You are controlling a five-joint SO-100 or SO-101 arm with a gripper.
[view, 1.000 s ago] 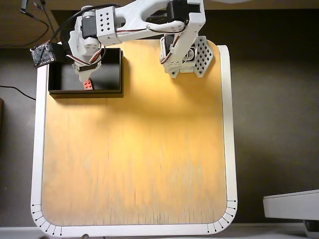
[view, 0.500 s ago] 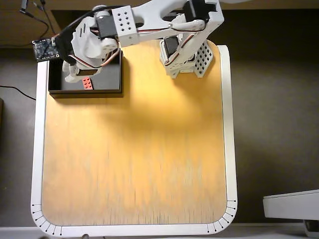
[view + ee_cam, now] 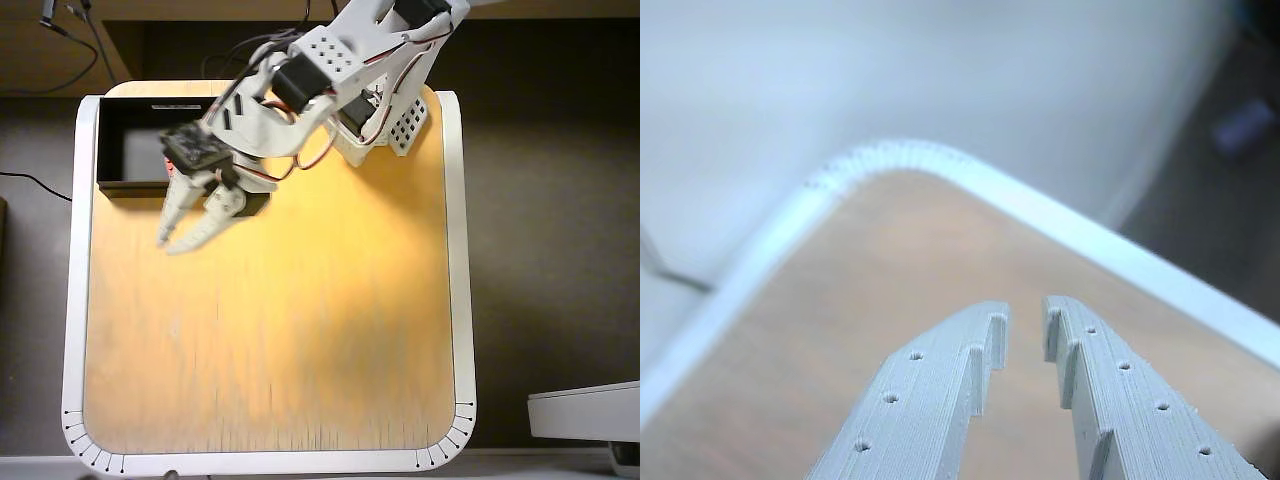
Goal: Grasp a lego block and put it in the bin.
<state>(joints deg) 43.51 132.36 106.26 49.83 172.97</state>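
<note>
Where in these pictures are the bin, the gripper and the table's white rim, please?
bin (image 3: pixel 130 150): overhead view, on its dark floor.
gripper (image 3: pixel 167 242): overhead view, midway between the fingertips; also wrist view (image 3: pixel 1026 325).
white rim (image 3: pixel 460 300): overhead view, on the right-hand edge strip of the table.

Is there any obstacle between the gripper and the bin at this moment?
Nothing visible. In the overhead view the gripper hangs over bare tabletop just below the bin. The arm covers the bin's right part, so the lego block can barely be seen. The wrist view shows nothing between the fingers.
</note>
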